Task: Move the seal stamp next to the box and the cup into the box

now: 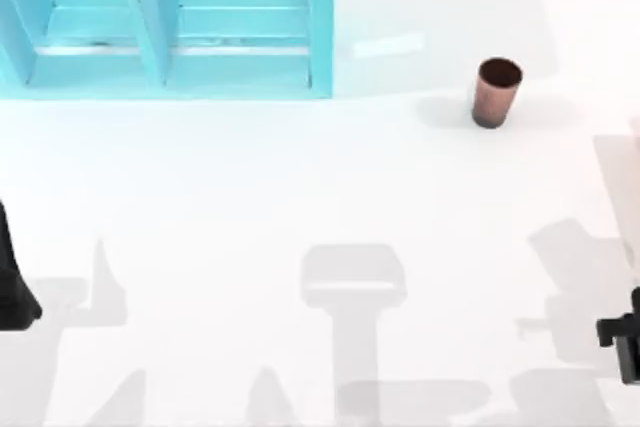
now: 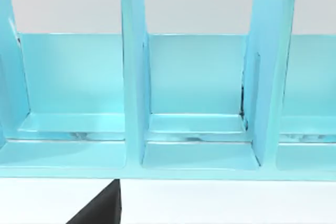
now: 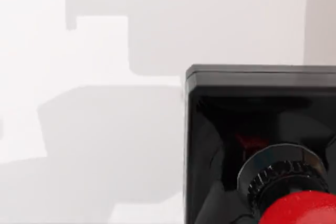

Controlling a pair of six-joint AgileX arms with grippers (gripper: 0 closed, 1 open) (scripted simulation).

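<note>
While the seal stamp (image 3: 262, 150) sat close under the right hand, whose grip was unclear, a centred descent seemed wise.

bright even light, soft grey shadows on table (image 1: 250, 177) (slight blur)

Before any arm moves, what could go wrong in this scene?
1. The cup stands upright and alone on the white table, right of the blue box; a sideways nudge could tip it and let it roll.
2. The seal stamp sits very close under the right wrist camera, so a fast descent might knock it.
3. The box has upright dividers; a cup lowered off-centre could catch one.
</note>
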